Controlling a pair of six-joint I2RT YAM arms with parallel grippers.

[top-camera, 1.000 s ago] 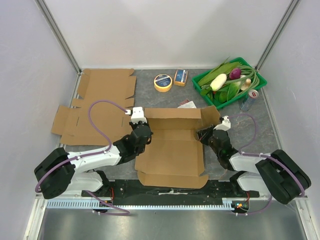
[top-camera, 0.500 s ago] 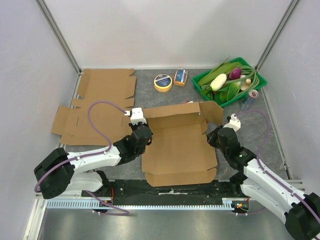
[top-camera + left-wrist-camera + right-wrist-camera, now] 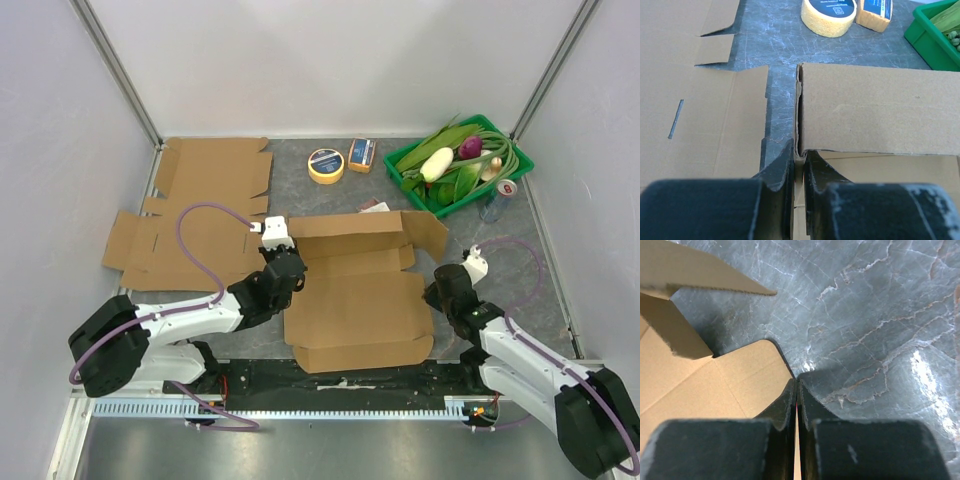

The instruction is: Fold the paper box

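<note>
Left hand pinches the paper box wall, seen only wrist-side.

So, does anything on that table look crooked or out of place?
Only the paper box in the middle: it sits slightly crooked to the table edge, its back wall is up, and the flap at its right end splays outward instead of tucking in. Nothing looks spilled.
</note>
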